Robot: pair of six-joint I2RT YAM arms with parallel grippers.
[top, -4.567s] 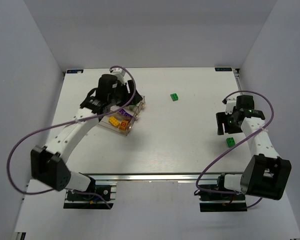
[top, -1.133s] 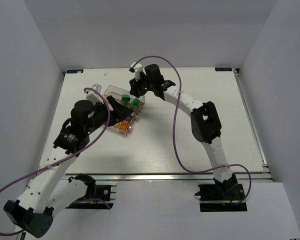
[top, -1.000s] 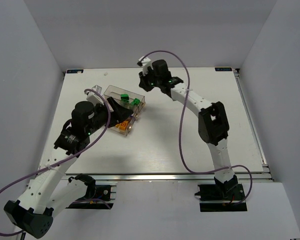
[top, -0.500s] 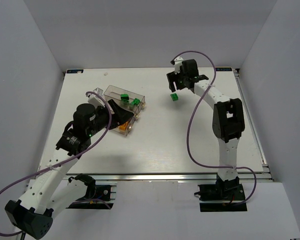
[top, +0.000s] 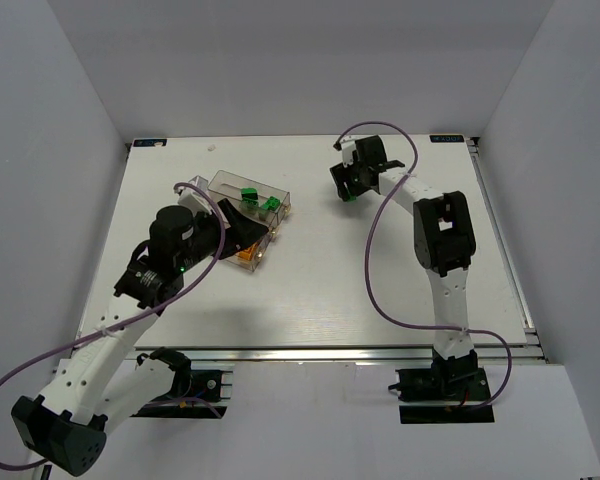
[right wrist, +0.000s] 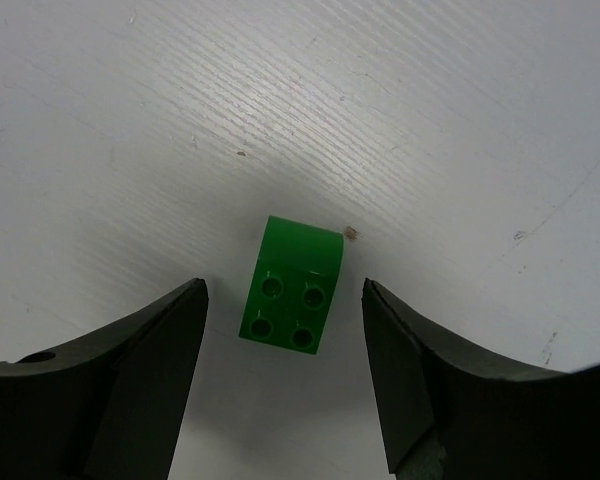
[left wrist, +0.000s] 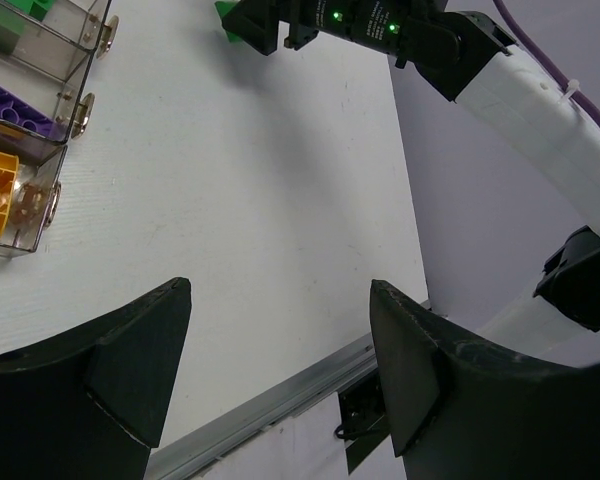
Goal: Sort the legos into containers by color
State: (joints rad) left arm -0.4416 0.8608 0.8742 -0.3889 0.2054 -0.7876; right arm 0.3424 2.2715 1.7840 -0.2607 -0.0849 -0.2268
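Observation:
A green lego (right wrist: 292,290) lies studs-up on the white table, between the open fingers of my right gripper (right wrist: 283,305), which does not touch it. In the top view the right gripper (top: 348,186) is at the back middle, over that lego (top: 349,196). The clear containers (top: 220,183) stand at the back left with green legos (top: 248,193) in the far bin and orange ones (top: 245,253) in the near bin. The left wrist view shows a purple lego (left wrist: 10,112) in the middle bin. My left gripper (top: 245,232) is open and empty above the containers.
The right arm (left wrist: 520,90) stretches across the table's back right. The table's front rail (left wrist: 280,395) shows under the left gripper (left wrist: 280,350). White walls enclose the table on three sides.
My right gripper has left the containers, moved right across the back of the table and come down around the loose green lego. The left arm has swung back toward the front left.

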